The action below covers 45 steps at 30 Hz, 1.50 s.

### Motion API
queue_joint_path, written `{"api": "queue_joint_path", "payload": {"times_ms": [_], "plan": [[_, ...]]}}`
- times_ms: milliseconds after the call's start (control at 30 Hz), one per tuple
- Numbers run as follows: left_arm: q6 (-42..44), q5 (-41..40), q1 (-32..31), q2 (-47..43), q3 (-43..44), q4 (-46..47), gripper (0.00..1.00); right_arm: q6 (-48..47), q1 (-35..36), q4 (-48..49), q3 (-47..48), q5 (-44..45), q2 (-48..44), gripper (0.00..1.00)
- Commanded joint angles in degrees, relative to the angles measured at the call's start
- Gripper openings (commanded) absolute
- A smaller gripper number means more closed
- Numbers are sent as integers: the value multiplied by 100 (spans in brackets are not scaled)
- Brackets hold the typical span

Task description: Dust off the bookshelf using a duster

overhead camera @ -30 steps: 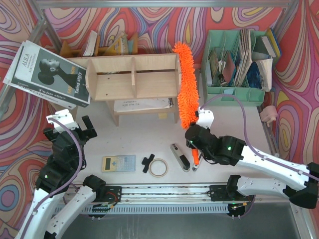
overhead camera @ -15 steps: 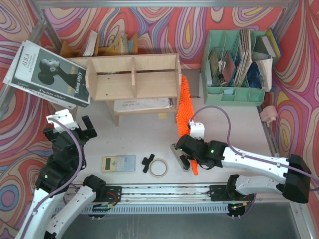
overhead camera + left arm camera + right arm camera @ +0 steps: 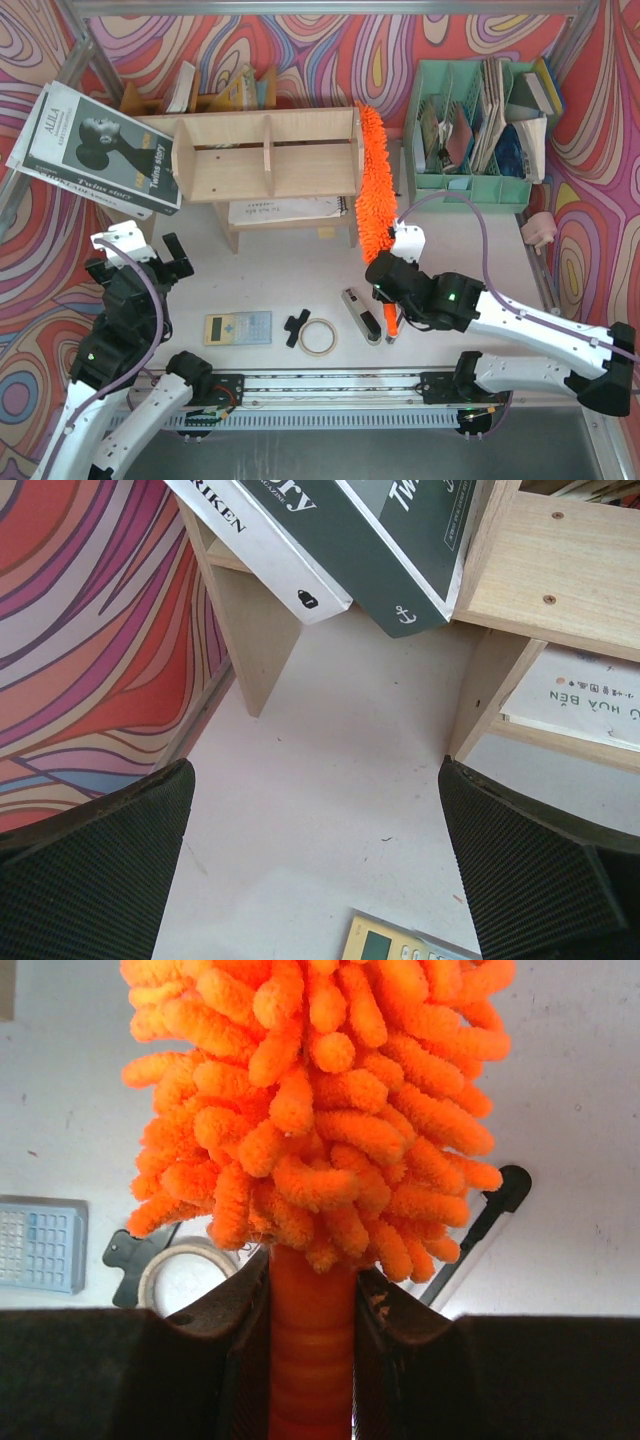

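Note:
The bookshelf (image 3: 265, 155), light plywood with three compartments, stands at the back centre of the table. The duster (image 3: 374, 180) is bright orange and fluffy; its head lies along the shelf's right end panel. My right gripper (image 3: 388, 268) is shut on the duster's smooth orange handle just below the fluff. In the right wrist view both fingers press the handle (image 3: 312, 1360), with the fluffy head (image 3: 320, 1090) filling the upper frame. My left gripper (image 3: 140, 250) stands open and holds nothing, to the near left of the shelf. The left wrist view shows its pads (image 3: 540, 860) wide apart over bare table by a shelf leg (image 3: 485, 685).
A mint green file organizer (image 3: 480, 120) stuffed with papers stands at the back right. A large book (image 3: 95, 150) leans on the shelf's left end. A calculator (image 3: 238, 327), black clip (image 3: 296, 326), tape roll (image 3: 318, 337) and grey stapler (image 3: 360, 312) lie near the front.
The right gripper drew the duster toward the near edge half a second ago, then pushed it back up along the shelf's right side. The left arm has barely moved.

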Motion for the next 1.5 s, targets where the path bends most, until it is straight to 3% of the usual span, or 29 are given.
{"api": "queue_joint_path", "payload": {"times_ms": [0,400,667,967,1467], "plan": [[-34,-90,27,-88,18,28,98,-145,7,56,23,273,-17,0],[-25,-105,31,-11,15,28,99,206,-22,922,-1101,-585,503,0],[-28,-125,27,-29,26,11,99,25,-135,994,-1055,-598,769,0],[-28,-90,27,-24,22,19,98,-138,-138,416,-312,-320,71,0],[-32,-81,28,-64,22,16,99,-7,-195,1011,-1169,-605,689,0]]}}
